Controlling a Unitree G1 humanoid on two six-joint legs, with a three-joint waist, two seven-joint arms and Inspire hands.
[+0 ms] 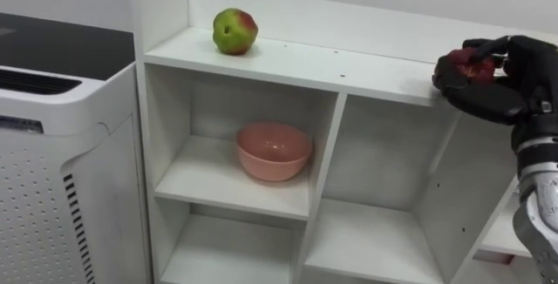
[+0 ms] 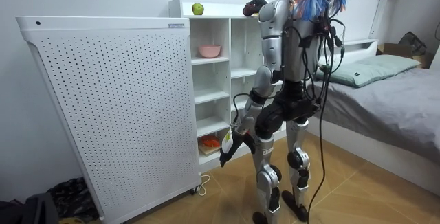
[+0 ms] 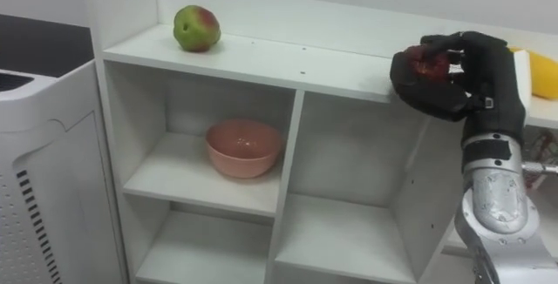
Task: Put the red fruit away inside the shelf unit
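At the front edge of the closet's (image 1: 327, 158) top shelf (image 1: 349, 68), toward its right end: gripping a red fruit (image 1: 469, 64) in the right hand (image 1: 497, 91), curled round it from below and behind. Reads as the placing step, release not yet done. Next: reach further in over the board, set down, uncurl, back off without rolling it over the edge. Keep well apart from the green-red apple (image 1: 234, 30) near the back left corner.

Can't tell whether the fruit touches the board, or what kind it is, mostly covered. Cut off on the right of the same shelf: a yellow thing (image 3: 542, 73). Ignoring the pink bowl (image 1: 274, 151) in the upper left compartment. Left hand (image 2: 229, 150) hanging low by the hip in the room view, grip unreadable. Orange blob (image 2: 210, 141) in a low compartment, too small to name.
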